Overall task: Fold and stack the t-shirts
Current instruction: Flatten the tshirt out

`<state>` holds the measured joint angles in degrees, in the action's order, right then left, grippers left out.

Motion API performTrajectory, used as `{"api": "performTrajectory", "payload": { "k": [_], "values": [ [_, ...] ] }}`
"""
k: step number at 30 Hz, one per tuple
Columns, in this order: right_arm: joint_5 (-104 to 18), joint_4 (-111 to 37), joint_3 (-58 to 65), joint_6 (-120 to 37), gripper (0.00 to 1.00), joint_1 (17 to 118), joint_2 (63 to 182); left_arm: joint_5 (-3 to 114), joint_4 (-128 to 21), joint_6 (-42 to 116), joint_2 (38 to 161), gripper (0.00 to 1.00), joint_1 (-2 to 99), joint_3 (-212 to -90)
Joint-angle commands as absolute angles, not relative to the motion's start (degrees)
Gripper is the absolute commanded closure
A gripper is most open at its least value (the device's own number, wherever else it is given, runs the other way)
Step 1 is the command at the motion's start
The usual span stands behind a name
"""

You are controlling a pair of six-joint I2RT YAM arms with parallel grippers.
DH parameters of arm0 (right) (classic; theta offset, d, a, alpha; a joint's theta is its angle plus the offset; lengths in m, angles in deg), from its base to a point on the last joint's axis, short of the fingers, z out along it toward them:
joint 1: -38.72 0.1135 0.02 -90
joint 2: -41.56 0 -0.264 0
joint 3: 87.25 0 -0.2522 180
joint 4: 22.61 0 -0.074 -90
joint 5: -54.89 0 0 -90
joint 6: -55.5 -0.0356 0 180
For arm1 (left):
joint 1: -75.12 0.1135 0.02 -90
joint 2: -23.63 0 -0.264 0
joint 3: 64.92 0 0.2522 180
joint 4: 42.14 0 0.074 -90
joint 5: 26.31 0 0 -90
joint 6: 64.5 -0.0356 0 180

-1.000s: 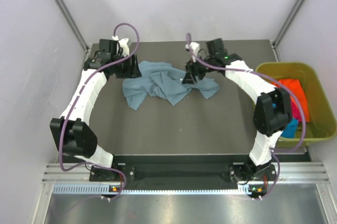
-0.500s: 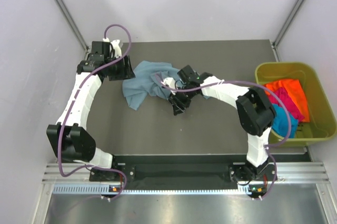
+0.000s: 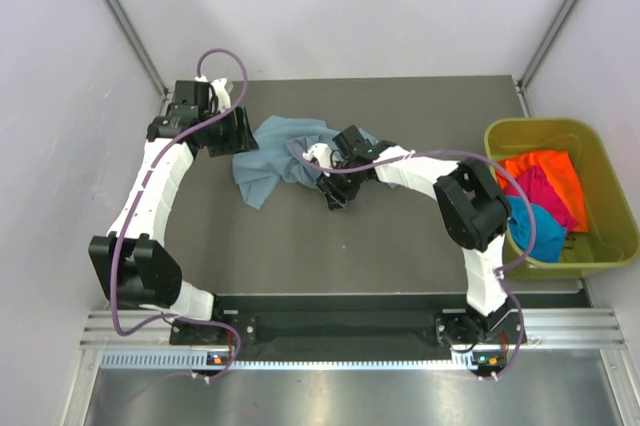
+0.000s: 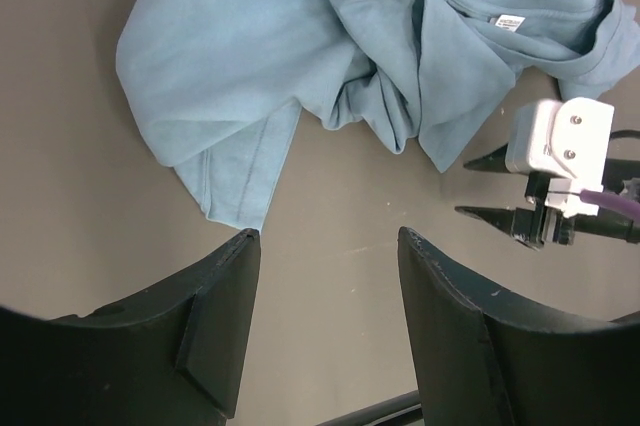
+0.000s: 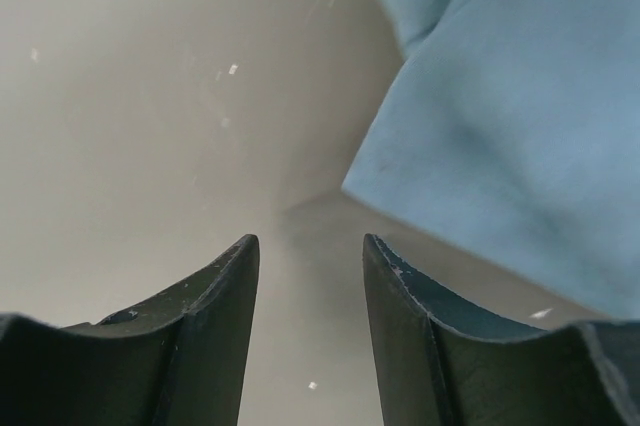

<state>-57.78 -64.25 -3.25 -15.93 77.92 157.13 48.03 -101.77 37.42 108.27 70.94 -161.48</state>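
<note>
A muted grey-blue t-shirt (image 3: 280,151) lies crumpled on the dark mat; in the left wrist view (image 4: 300,56) its white neck tag (image 4: 508,21) shows at the right. My left gripper (image 3: 248,134) is open and empty at the shirt's left edge, and in its own view (image 4: 325,236) it hovers over bare mat just short of a shirt corner. My right gripper (image 3: 334,196) is open and empty, low over the mat by the shirt's near right edge (image 5: 520,116). It also shows in the left wrist view (image 4: 465,186). Orange (image 3: 545,171), magenta (image 3: 545,201) and turquoise (image 3: 535,231) shirts lie in the bin.
An olive-yellow bin (image 3: 590,141) stands at the table's right edge. Grey walls close the back and sides, with metal posts at both back corners. A metal rail runs along the front by the arm bases.
My right gripper has swung from the shirt's far right side to its near right edge and gone lower. The shirt's right part is now partly hidden under my right arm. The left gripper shifted slightly left.
</note>
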Motion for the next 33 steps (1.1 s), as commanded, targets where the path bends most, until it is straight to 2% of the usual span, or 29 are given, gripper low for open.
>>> {"api": "performTrajectory", "payload": {
  "k": [1,10,12,15,16,18,19,27,33],
  "values": [
    [-56.9,-60.55,-6.62,-16.66,0.54,77.74,158.01,46.73,-99.76,38.33,107.39,0.38,71.26,-160.77],
    [-55.41,-60.02,-10.14,-18.24,0.54,78.61,163.02,45.94,-99.93,38.68,107.66,0.38,71.26,-160.5],
    [-54.01,-60.1,-10.31,-17.98,0.57,78.88,164.16,45.94,-100.28,38.68,107.66,0.39,71.26,-160.42],
    [-51.9,-60.19,-10.22,-17.8,0.69,79.23,164.43,46.03,-100.55,38.68,107.04,0.39,71.26,-159.8],
    [-51.37,-60.11,-10.05,-17.8,0.8,79.23,164.26,45.94,-100.55,38.77,106.78,0.39,71.26,-159.28],
    [-49.44,-59.93,-9.7,-17.54,0.9,79.23,163.29,45.85,-100.37,38.94,106.52,0.39,71.26,-158.66],
    [-48.65,-59.93,-9.52,-17.45,1.0,79.15,162.68,45.77,-100.37,39.03,106.25,0.39,71.26,-158.4],
    [-43.9,-59.75,-11.63,-14.73,1.0,75.55,152.23,44.8,-100.02,39.73,105.81,0.4,71.26,-155.67],
    [-44.34,-60.63,-9.7,-15.43,1.0,76.07,150.2,43.74,-98.97,40.7,106.69,0.41,71.26,-156.02]
  ]
}}
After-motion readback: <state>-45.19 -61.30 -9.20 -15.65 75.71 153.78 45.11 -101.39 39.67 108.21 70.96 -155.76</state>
